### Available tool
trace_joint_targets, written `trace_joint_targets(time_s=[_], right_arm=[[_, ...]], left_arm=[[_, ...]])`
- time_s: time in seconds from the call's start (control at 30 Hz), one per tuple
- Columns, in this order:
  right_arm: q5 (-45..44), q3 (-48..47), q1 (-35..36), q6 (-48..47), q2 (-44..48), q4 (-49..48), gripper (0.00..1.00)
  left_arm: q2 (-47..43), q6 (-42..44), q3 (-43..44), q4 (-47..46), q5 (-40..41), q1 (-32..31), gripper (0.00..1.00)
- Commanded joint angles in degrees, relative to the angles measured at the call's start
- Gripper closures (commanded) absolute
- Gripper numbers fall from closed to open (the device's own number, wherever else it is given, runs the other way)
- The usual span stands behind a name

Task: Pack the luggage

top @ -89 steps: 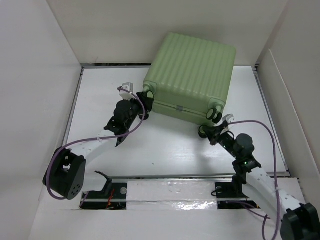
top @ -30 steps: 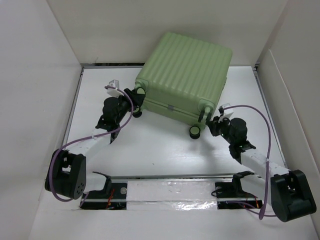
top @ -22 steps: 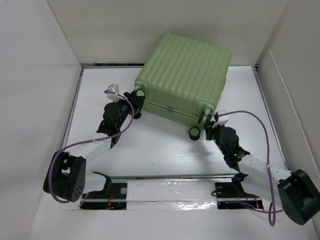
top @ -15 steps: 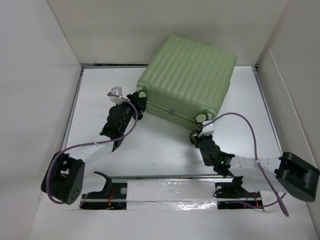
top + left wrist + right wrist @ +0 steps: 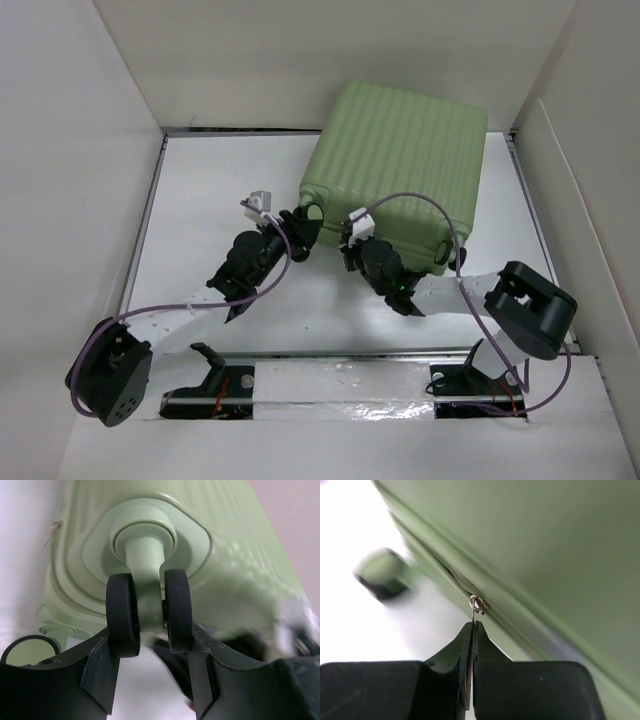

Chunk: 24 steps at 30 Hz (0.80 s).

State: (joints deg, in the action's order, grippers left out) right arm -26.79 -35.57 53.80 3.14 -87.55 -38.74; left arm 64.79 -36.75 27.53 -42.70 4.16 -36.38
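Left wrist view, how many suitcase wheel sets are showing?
2: one twin set clamped in the left gripper, another set at lower left, partly behind a finger. More may be hidden.

Bright even light; luggage (image 5: 560, 540) blurred in right wrist view

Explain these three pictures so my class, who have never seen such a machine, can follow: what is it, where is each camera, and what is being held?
This is two robot arms bolted to a white table. The wide picture looks down from above; the two close-ups come from a camera on each wrist. On the table lies a pale green suitcase. The left end effector clasps its twin black wheel. The right end effector, shut, pinches the small metal zipper pull on its seam.
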Motion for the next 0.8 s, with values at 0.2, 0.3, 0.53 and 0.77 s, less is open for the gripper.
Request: trace_joint_targets(time_s=[0.2,0.3,0.53,0.77], right_arm=[[41.9,-13.6,3.7,0.8,-12.8,-17.1,1.00],[49.3,-13.3,3.7,5.0,-15.8,-24.8,1.00],[56.1,6.6,-13.9,9.3,-0.5,-26.6,1.00],[55.7,9.1,-23.9,-0.1,15.9,2.8,1.00]], left_arm=[[-19.9,-3.8,-5.4,-7.0,-10.1,-6.3,1.00],[-22.5,-4.1,-6.5,-4.9,-8.5,-9.3,1.00],[-13.9,1.9,-3.1,-8.2,1.9,-22.6,1.00],[1.5,3.0,6.9,-16.6,-2.6,-27.9,1.00]])
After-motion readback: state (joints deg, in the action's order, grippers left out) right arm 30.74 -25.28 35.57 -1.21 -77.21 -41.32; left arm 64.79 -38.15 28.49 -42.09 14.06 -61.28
